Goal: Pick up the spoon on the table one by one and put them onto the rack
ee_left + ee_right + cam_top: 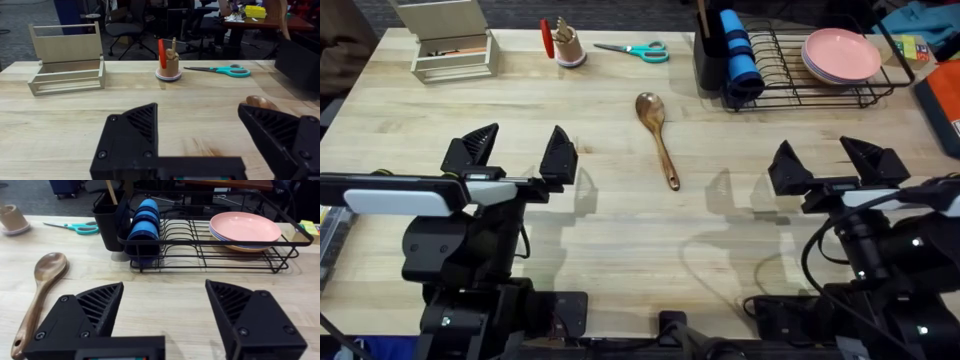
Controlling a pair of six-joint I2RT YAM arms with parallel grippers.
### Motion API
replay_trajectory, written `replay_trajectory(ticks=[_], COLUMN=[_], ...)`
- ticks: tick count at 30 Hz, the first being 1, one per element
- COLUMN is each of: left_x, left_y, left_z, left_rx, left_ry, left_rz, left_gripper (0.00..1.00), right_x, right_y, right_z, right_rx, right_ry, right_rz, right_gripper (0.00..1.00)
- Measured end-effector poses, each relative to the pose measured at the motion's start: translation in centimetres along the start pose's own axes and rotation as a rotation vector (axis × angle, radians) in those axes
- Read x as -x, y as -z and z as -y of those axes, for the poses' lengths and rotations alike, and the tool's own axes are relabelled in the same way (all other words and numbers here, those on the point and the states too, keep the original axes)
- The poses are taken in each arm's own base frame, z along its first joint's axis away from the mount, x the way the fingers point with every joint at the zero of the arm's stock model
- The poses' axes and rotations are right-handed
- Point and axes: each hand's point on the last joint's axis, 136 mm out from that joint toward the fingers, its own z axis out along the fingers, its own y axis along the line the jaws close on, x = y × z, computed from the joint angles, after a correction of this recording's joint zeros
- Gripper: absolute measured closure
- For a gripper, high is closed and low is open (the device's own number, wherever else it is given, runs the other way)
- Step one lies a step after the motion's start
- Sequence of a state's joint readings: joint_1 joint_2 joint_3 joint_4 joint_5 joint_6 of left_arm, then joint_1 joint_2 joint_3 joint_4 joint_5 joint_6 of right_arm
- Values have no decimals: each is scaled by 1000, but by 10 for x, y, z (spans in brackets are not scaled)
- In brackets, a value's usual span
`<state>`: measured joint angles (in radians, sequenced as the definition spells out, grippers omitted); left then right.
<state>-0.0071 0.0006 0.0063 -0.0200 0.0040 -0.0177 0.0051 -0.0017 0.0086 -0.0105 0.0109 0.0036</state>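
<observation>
Across the whole overhead view stretches the pale wood-grain desk (620, 230), its near edge hidden behind the two arm bases. On its far right stands the black wire rack (820, 85), its right end in full view beside neighbouring clutter. The right wrist view shows the rack's wires plainly, with blue cups (145, 222) lying on their sides at its left end, pink plates (245, 227) toward the right, and the black utensil cup (110, 222) holding a wooden stick whose top is cut off. At the far left sits the beige box (450, 45).

Near the left edge, the left gripper (518, 155) has its jaws spread wide with nothing between them. On the near right, the right gripper (825, 160) likewise has its jaws wide apart and empty.

Between the two, the spoon (657, 135) lies flat in the middle of the desk, bowl toward the far side, handle pointing near and slightly right, well apart from the rack. From the left wrist only part of its bowl peeks out behind one finger; the right wrist view shows nearly its full length.

Far of the spoon lie the teal-handled scissors (635, 50), with a small tan holder (566, 45) carrying a red item to their left.
</observation>
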Motion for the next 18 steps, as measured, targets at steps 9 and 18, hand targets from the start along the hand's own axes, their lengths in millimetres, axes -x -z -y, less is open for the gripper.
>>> replay_trajectory(ticks=[9,18], left_x=[-1,0], left_y=[0,0], left_z=[0,0], left_rx=[1,0], left_ry=[0,0], left_rz=[-2,-2], left_gripper=[8,7], right_x=[0,-1], right_y=[0,0], right_z=[0,1], right_rx=[0,-3], right_ry=[0,0], right_rz=[0,-6], right_gripper=[9,9])
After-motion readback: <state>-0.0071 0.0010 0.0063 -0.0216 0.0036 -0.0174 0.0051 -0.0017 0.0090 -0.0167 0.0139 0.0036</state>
